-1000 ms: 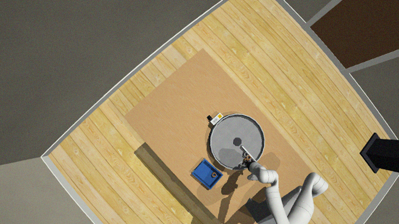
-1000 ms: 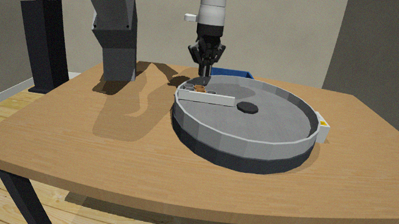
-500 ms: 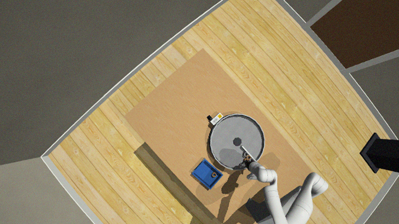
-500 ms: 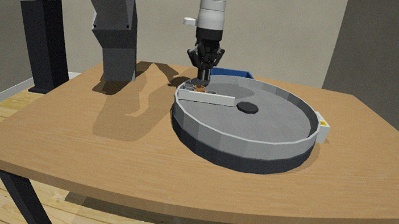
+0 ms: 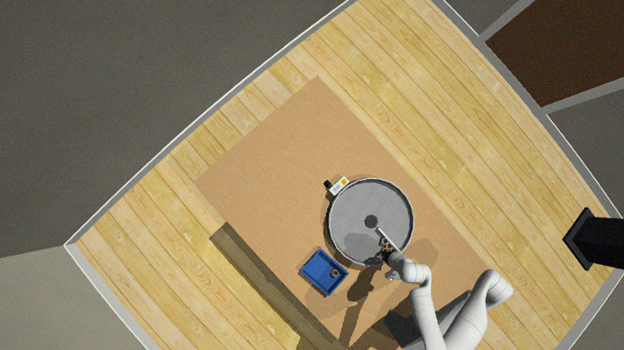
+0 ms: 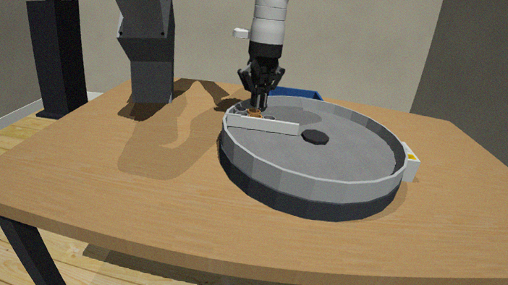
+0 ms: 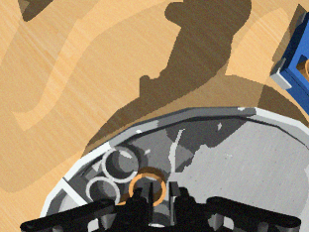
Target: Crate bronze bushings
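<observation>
One wide worktop (image 6: 75, 173) is carrying the grey turning table (image 6: 311, 181) and, just beside its rim, the blue crate (image 5: 309, 271), where a bronze ring (image 5: 334, 271) is already lying. Over the table's edge the gripper (image 6: 259, 99) is hanging, its jaws drawn in to a slim gap and grasping nothing. Directly beneath them a bronze bushing (image 7: 131, 186) is sitting clear of the white bar (image 6: 262, 124), with steel bushings (image 7: 106, 155) touching or just beside it. Trouble is likely lurking here: the table's turning could be carrying the bushing off line, a fingertip landing on the rim could be tipping it, or the jaws could be nudging a steel neighbour.
</observation>
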{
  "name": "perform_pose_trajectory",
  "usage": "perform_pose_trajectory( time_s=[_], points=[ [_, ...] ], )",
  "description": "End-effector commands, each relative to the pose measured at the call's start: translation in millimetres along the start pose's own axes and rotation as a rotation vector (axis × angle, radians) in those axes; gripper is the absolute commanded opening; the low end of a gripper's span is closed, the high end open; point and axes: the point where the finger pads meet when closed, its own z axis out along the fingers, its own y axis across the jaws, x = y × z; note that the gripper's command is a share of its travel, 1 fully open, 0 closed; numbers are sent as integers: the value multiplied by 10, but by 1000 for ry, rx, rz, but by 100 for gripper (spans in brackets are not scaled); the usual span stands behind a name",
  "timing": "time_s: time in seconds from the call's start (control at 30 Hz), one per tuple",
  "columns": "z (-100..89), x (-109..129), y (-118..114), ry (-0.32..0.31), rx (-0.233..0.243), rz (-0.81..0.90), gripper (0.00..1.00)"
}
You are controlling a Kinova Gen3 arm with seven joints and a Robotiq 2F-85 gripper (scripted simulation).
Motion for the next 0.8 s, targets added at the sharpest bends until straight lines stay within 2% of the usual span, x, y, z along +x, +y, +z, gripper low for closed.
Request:
perform_pose_trajectory(
  time_s=[0.0,0.77],
  points=[
    [-2,-1,2,0,-1,0,14],
    [118,-1,2,0,-1,1,14]
  ],
)
